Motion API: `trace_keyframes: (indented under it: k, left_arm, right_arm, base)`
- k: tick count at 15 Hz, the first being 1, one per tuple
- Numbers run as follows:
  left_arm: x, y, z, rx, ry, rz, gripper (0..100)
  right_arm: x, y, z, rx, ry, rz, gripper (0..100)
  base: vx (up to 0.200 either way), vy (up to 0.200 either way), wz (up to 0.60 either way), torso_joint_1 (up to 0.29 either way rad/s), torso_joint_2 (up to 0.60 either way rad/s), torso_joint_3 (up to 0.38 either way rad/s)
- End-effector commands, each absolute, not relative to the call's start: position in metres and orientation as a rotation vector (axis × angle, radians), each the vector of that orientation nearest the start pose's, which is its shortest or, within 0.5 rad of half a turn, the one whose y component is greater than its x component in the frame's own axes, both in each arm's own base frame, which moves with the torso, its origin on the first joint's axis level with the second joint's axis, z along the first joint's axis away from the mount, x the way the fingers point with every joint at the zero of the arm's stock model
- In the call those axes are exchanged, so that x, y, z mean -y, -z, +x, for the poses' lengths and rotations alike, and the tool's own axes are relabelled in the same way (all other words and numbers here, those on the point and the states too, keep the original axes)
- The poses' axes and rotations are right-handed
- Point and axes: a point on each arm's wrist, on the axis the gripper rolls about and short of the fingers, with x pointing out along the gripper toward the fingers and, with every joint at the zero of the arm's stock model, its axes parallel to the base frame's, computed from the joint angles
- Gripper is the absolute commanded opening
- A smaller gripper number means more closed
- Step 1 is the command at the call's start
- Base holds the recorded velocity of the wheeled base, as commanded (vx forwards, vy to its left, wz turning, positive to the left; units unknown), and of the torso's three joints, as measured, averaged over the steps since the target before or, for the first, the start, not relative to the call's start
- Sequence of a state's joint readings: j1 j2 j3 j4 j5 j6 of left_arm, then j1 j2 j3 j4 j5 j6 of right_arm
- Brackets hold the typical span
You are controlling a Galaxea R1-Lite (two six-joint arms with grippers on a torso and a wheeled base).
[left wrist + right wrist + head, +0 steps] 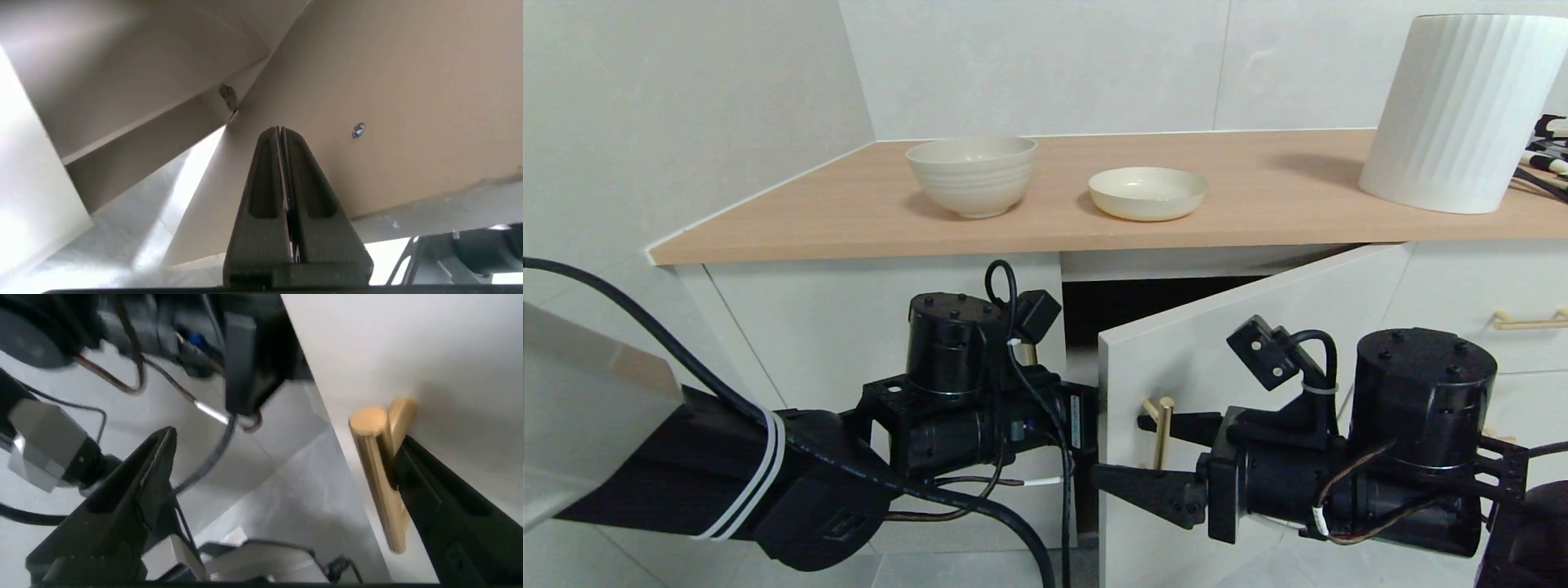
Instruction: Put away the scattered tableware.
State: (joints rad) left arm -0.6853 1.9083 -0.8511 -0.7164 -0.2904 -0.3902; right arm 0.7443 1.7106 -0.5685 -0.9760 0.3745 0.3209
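Handle (1165,429) between right end effector (1117,447) jaws (spread) — cabinet door (1258,327) ajar.

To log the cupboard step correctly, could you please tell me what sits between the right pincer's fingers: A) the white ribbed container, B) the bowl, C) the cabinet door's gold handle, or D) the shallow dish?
C: the right pincer stands open with the gold handle of the partly open cabinet door between its fingers.

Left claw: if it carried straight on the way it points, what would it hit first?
Most likely the inner face of the cabinet door: the shut left claw points at it from close, though depth is unclear.
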Motion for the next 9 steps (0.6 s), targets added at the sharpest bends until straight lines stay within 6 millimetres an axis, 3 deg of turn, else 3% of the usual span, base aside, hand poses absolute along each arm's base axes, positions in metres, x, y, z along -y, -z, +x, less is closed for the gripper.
trace_keyframes:
  k: [1, 5, 9]
  left_arm:
    - [0.225, -0.137, 0.263, -0.524, 0.891, -0.288, 0]
    - [0.225, -0.138, 0.263, -0.522, 0.89, -0.291, 0]
    - [0.224, -0.139, 0.263, -0.516, 0.88, -0.294, 0]
  right_arm:
    - [-0.193, -0.151, 0.209, -0.35, -1.035, 0.254, 100]
    - [-0.168, -0.15, 0.223, -0.34, -0.931, 0.267, 100]
    - [-0.141, -0.139, 0.183, -0.387, -0.87, 0.22, 100]
  base:
    - [0.0, 0.0, 0.0, 0.0, 0.0, 0.0]
    - [0.0, 0.0, 0.0, 0.0, 0.0, 0.0]
    - [0.0, 0.0, 0.0, 0.0, 0.0, 0.0]
